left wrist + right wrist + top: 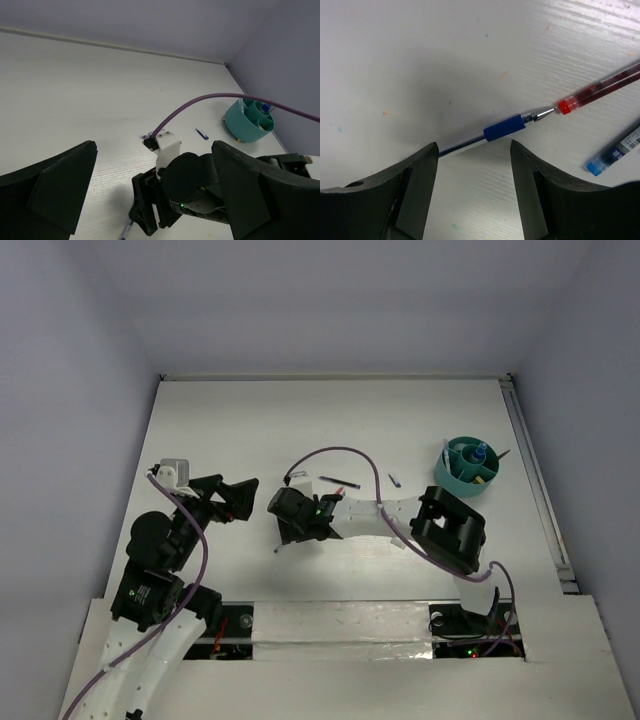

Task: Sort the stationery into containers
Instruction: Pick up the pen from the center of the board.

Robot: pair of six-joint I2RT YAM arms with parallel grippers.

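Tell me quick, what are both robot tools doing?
Left tool: open, holding nothing.
Right tool: open, straddling the clear plastic pen with a blue grip, not gripping it.

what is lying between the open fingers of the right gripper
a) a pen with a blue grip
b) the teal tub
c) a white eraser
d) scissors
a: in the right wrist view the pen with a blue grip lies flat between the fingers of the open right gripper, its tip by a red pen.
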